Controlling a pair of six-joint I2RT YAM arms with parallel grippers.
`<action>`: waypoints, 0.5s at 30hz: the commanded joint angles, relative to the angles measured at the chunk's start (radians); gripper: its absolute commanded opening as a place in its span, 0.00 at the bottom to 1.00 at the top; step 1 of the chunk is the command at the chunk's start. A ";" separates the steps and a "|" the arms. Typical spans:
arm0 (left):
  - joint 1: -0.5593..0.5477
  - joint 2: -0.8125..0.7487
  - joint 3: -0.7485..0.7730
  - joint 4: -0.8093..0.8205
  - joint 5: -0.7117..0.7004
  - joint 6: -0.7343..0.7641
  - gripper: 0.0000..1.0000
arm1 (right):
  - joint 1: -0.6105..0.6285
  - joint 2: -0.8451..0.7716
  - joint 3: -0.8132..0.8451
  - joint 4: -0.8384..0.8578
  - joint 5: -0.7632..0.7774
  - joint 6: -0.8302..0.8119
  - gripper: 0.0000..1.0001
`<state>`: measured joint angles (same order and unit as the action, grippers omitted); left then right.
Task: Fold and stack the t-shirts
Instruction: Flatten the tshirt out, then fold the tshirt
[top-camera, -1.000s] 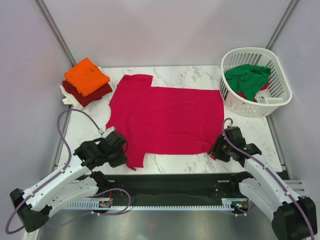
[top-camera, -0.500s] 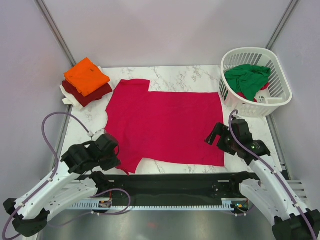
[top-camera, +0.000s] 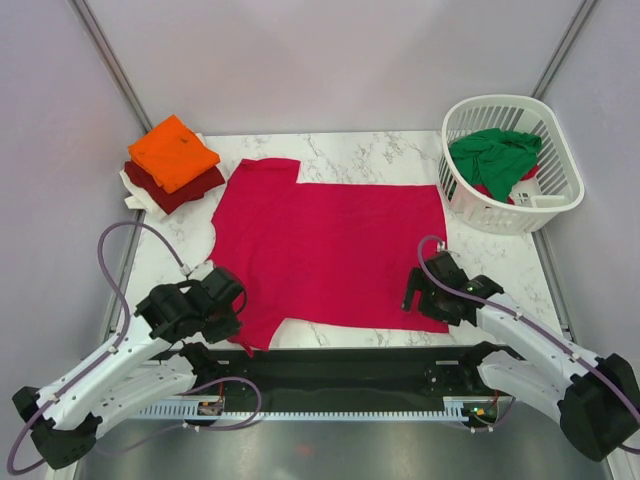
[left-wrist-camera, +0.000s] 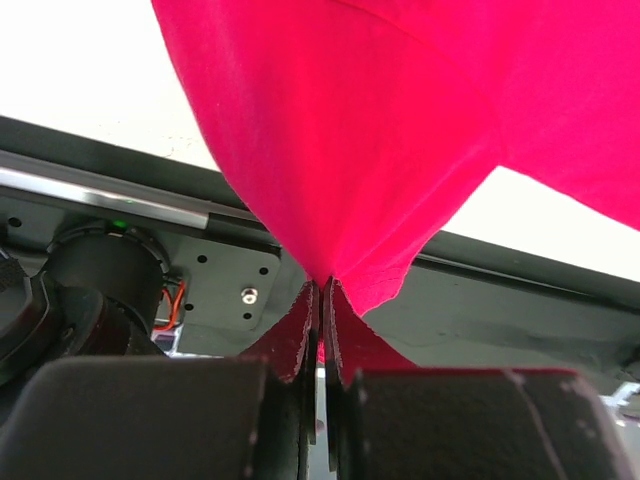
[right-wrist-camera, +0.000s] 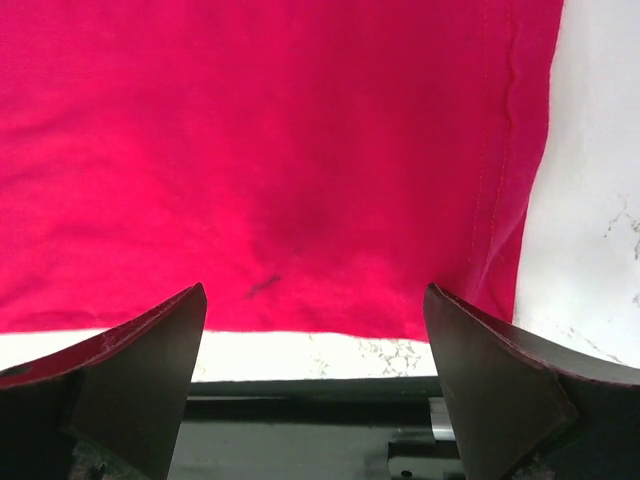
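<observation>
A crimson-red t-shirt (top-camera: 330, 250) lies spread flat on the marble table. My left gripper (top-camera: 238, 322) is shut on its near left sleeve, at the table's front edge; in the left wrist view the cloth (left-wrist-camera: 400, 150) runs up from the pinched jaws (left-wrist-camera: 322, 300). My right gripper (top-camera: 418, 298) is open and empty over the shirt's near right corner; in the right wrist view the hem (right-wrist-camera: 300, 200) lies between the wide fingers (right-wrist-camera: 315, 330). An orange shirt (top-camera: 172, 152) tops a folded stack with a dark red one (top-camera: 185, 188) and a white one (top-camera: 140, 196).
A white slatted basket (top-camera: 555, 190) at the back right holds a green shirt (top-camera: 494, 155). The black rail (top-camera: 350, 370) runs along the table's near edge. White walls and metal posts close the cell.
The shirt has been pulled nearer to the front edge. My right gripper opened wider and now sits open over the near right corner. My left gripper has kept its hold.
</observation>
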<state>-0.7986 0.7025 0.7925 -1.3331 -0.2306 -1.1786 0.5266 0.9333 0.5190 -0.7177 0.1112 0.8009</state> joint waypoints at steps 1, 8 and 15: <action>-0.002 0.041 -0.019 -0.017 0.005 0.014 0.02 | 0.006 0.051 -0.045 0.052 0.038 0.057 0.98; -0.004 0.068 -0.056 0.014 0.033 0.043 0.02 | 0.042 -0.024 -0.034 -0.060 0.160 0.130 0.98; -0.002 0.097 -0.055 0.029 0.024 0.062 0.02 | 0.075 0.036 0.012 -0.109 0.186 0.179 0.98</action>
<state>-0.7986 0.7860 0.7349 -1.3190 -0.2070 -1.1564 0.5957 0.9539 0.4793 -0.7860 0.2440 0.9276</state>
